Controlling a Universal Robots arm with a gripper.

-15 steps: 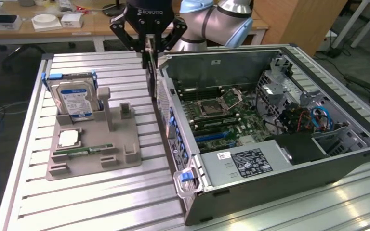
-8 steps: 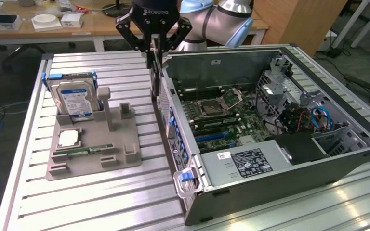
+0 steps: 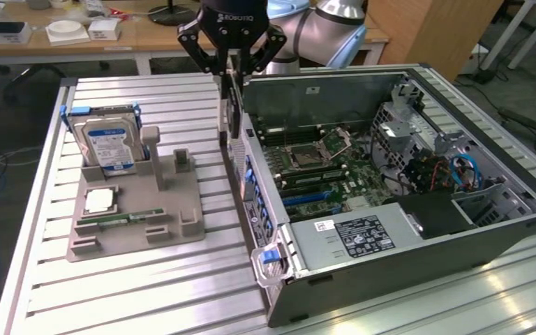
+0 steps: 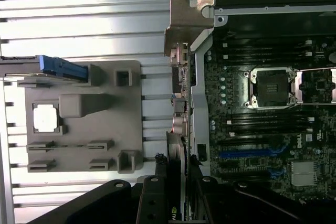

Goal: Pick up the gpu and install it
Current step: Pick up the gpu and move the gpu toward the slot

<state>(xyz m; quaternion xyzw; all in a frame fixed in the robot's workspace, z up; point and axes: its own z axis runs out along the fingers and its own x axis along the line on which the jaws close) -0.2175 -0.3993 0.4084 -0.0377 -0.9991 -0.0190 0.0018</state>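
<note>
Over the nine-o'clock wall of the case (image 3: pixel 435 258), exterior view, the hand (image 3: pixel 234 73) grips the gpu (image 3: pixel 234 112) upright: carrying, not yet seated; seating likely needs alignment over the blue slot (image 3: pixel 307 198).

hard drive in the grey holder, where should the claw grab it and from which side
Probably its top edge, from above, pinching the two broad faces: the hard drive stands on end in the grey holder, bottom slotted in, blue rails along its sides.

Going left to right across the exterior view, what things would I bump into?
Hard drive → gpu → CPU socket → blue cables
</note>
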